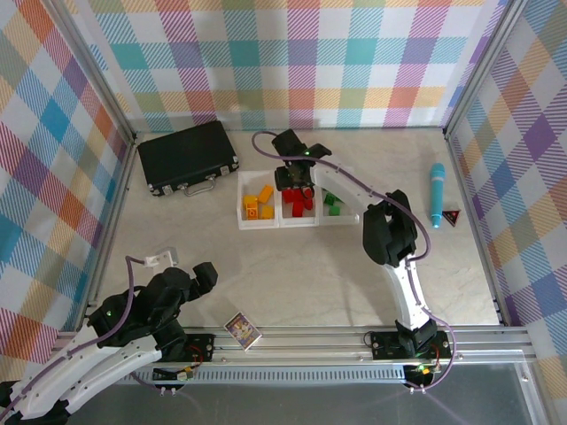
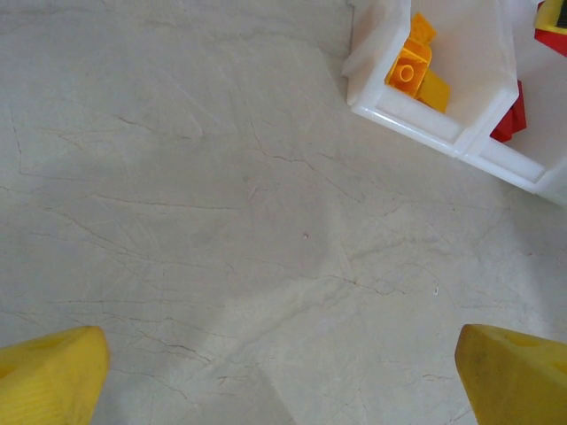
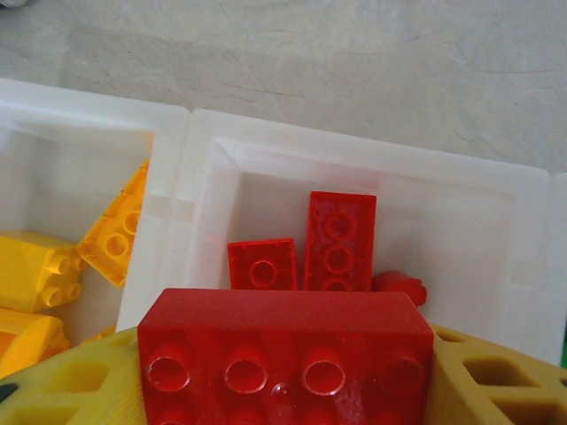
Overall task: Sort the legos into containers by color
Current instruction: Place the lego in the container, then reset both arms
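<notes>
studded red brick (image 3: pixel 283 341) in right gripper (image 3: pixel 283 385)

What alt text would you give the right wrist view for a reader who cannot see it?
The right hand holds a big red lego between its yellow fingers, over a white-rimmed tray where smaller red legos lie. The neighbouring tray on the left holds yellow legos.

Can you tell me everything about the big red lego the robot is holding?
The big red lego is a long, shiny plastic brick with a row of four round studs showing. It sits level between the yellow fingers of the right gripper, which is shut on it. It hangs over the middle container, above smaller red legos lying inside.
</notes>
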Tool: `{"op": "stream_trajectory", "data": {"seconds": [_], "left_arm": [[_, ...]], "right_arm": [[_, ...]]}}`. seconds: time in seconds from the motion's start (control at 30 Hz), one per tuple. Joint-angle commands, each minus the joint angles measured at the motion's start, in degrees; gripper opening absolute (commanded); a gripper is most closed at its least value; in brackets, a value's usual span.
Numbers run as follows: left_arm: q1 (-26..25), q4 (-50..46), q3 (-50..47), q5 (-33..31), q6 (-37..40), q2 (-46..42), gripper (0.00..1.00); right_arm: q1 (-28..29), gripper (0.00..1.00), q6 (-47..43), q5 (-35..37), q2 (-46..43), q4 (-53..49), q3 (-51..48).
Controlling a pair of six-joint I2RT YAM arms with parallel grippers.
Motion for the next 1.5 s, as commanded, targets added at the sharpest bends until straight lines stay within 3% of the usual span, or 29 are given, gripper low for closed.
{"op": "stream_trajectory", "data": {"seconds": [0.0,0.07,0.23,0.47,0.63,0.8,0.93,1.03,1.1,1.2,1.33,1.47], "left_arm": [[0.31,-1.68,-0.64,-1.83,-0.90,-1.33,1.00],[0.31,-1.76,-0.70,-2.28,-1.05,-1.63,1.00],[0.31,-1.00,-0.83,-2.90,-0.81,-1.72,1.00],[0.31,0.36,-0.44,-4.18,0.78,-1.23,1.00],[0.31,2.64,0.29,-12.47,2.63,1.75,1.00],[0.31,12.64,-0.58,-22.33,14.18,3.18,1.00],[0.40,28.41,-3.54,-25.59,37.08,2.91,1.00],[0.62,42.24,-7.43,-35.66,47.11,3.51,1.00],[2.14,52.34,-10.90,-44.95,51.11,3.62,1.00],[9.02,57.34,-14.75,-41.60,54.80,2.38,1.00],[17.83,62.36,-19.11,-30.18,51.29,3.68,1.00],[25.38,69.02,-19.66,-22.16,51.07,14.19,1.00]], "right_arm": [[-0.07,0.60,-1.23,-1.25,0.79,-2.57,4.08],[-0.08,0.71,-1.25,-0.80,1.67,-5.11,6.73],[-0.03,0.86,-1.35,0.56,0.58,-7.31,8.25],[-0.08,0.89,-0.98,1.41,-4.48,-8.05,5.94],[-0.12,0.92,-1.52,3.24,-15.04,-2.78,-5.11],[-0.53,1.00,-6.77,8.42,-29.28,8.93,-22.22],[-2.48,0.99,-15.25,9.18,-38.44,19.63,-34.89],[-4.95,0.99,-21.42,10.37,-45.18,31.66,-45.92],[-7.46,0.99,-29.44,4.21,-50.75,44.64,-56.67],[-10.69,0.99,-40.31,-3.04,-55.73,60.58,-71.38],[-17.08,0.99,-33.19,-3.36,-58.07,63.01,-77.94],[-24.55,0.99,-25.92,-6.07,-62.54,66.11,-83.71]]}}
